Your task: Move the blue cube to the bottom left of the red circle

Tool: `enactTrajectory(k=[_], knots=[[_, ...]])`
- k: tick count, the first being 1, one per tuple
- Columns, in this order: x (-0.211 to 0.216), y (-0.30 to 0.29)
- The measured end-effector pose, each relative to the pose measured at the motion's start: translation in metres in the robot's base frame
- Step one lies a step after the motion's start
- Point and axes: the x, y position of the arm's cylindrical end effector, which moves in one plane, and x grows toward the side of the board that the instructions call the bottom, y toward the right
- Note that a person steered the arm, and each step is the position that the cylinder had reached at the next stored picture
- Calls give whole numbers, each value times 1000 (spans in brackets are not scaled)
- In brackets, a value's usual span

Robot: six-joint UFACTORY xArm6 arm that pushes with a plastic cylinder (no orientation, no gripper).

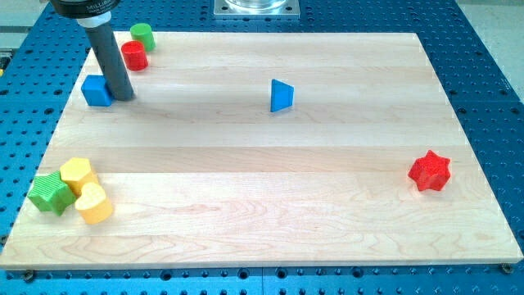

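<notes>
The blue cube (pixel 97 90) sits near the board's top left corner. The red circle (pixel 134 56), a short cylinder, stands above and to the right of it, a small gap apart. My tip (pixel 123 96) is the lower end of the dark rod; it rests on the board touching the blue cube's right side, below the red circle.
A green cylinder (pixel 142 35) stands just above the red circle. A blue triangle (pixel 281 96) is at top centre, a red star (pixel 430 171) at the right. A green star (pixel 50 193), yellow hexagon (pixel 78 174) and yellow heart (pixel 94 204) cluster at bottom left on the wooden board (pixel 262 213).
</notes>
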Motion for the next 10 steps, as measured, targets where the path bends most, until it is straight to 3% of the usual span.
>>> enactTrajectory(k=[1, 2, 4, 6, 7, 10], knots=[[45, -29], [52, -59], [-42, 11], [-12, -51], [-21, -74], [-32, -21]])
